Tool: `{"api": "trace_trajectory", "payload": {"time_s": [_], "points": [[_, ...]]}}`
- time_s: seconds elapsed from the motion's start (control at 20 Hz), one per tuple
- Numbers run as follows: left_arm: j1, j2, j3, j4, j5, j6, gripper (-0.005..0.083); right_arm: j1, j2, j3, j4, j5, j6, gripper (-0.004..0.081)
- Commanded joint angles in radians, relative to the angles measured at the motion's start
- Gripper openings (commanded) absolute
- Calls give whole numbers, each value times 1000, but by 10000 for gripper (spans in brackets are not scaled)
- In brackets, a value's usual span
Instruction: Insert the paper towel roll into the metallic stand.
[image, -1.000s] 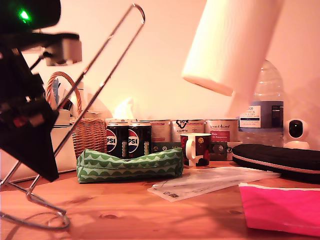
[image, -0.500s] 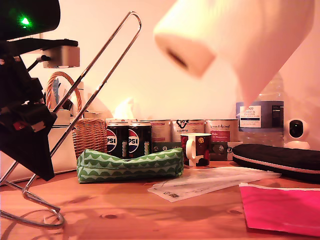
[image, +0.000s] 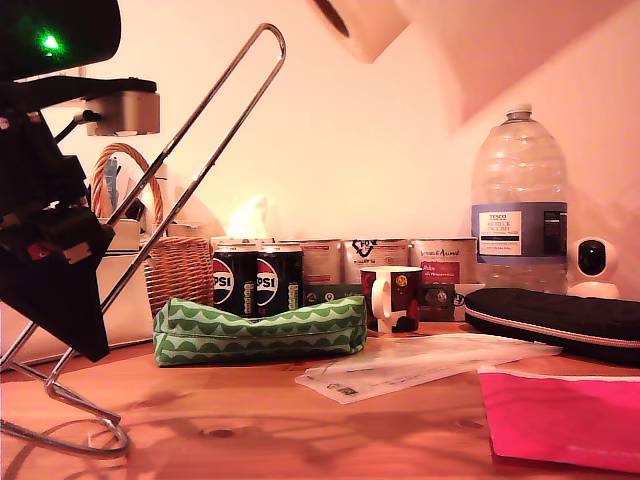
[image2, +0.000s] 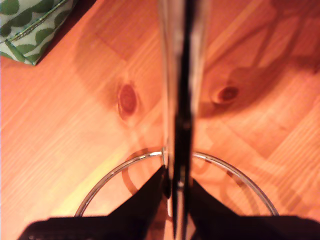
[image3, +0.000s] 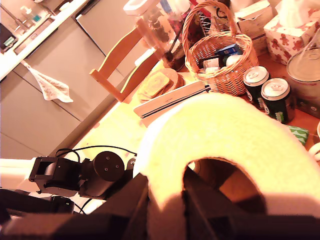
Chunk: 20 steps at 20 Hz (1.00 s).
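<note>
The metallic stand (image: 190, 185) leans tilted toward the exterior view's right, its ring base (image: 70, 435) low on the wooden table at that view's left. My first gripper (image2: 176, 186) is shut on the stand's upright rod (image2: 179, 75) just above the ring (image2: 225, 167); its black arm (image: 50, 260) fills the exterior view's left. The white paper towel roll (image: 352, 24) hangs just right of the rod's looped tip (image: 268, 32), only its hollow end showing at the exterior view's top edge. My second gripper (image3: 165, 205) is shut on the roll (image3: 235, 135), pinching its wall beside the core.
Behind the stand is a wicker basket (image: 178, 262). A green patterned pouch (image: 260, 328), Pepsi cans (image: 257, 280), a mug (image: 392, 297), tins and a big water bottle (image: 518, 200) line the back. Flat papers (image: 420, 365), a black case (image: 560, 315) and a pink folder (image: 560, 415) lie at the exterior view's right.
The roll has swung up and toward the exterior view's left, mostly leaving the frame's top and uncovering the bottle. The stand shifted slightly a second ago, then held still.
</note>
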Motion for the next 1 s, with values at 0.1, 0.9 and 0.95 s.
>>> {"api": "trace_trajectory", "payload": {"time_s": [0.1,0.9,0.95], "points": [[-10,5,-1,18,1,8,-24,41,8,5,25,2,19,-10],[-30,4,-1,111,-24,23,-24,234,101,5,10,116,19,-10],[-30,4,-1,130,-24,23,-24,243,103,5,8,134,19,-10]]}}
